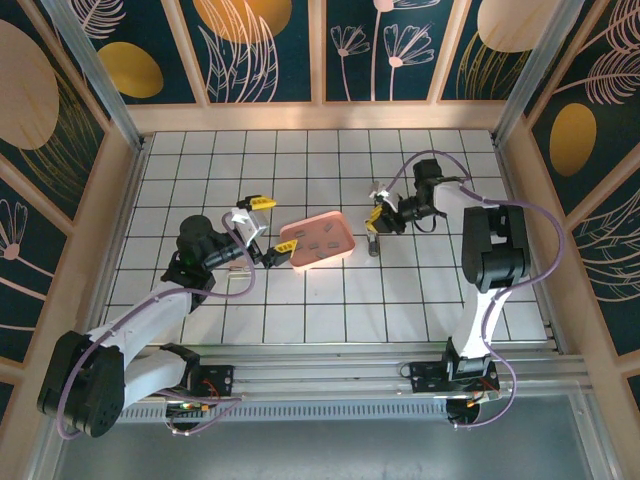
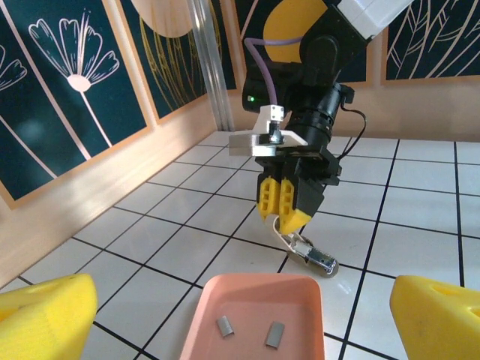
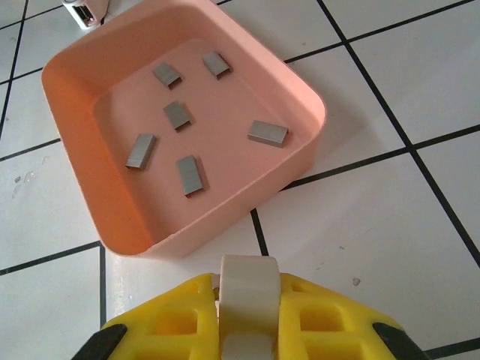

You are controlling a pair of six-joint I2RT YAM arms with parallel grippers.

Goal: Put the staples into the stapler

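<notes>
On the right, a clenched tool [image 2: 289, 217], yellow fingers [image 2: 271, 196] pressed together and grasping the stapler [image 2: 307, 251] by its pale upper end. Stapler tilted beneath that tool, metallic lower end down at the white tiled counter [image 1: 200, 160], just beside the right side of the pink tray [image 3: 225, 217] and apart from its rim. Inside the tray, six staples [image 3: 177, 115]: small grey strips lying flat and scattered over the floor, none touching another, none outside the walls. On the left, a released tool [image 1: 272, 225], yellow fingers spread wide and grasping nothing, close to the tray's left side with its opening facing the tray. From the left wrist, two of the strips near the tray's far end, with the right arm's tool and stapler beyond the far rim.
</notes>
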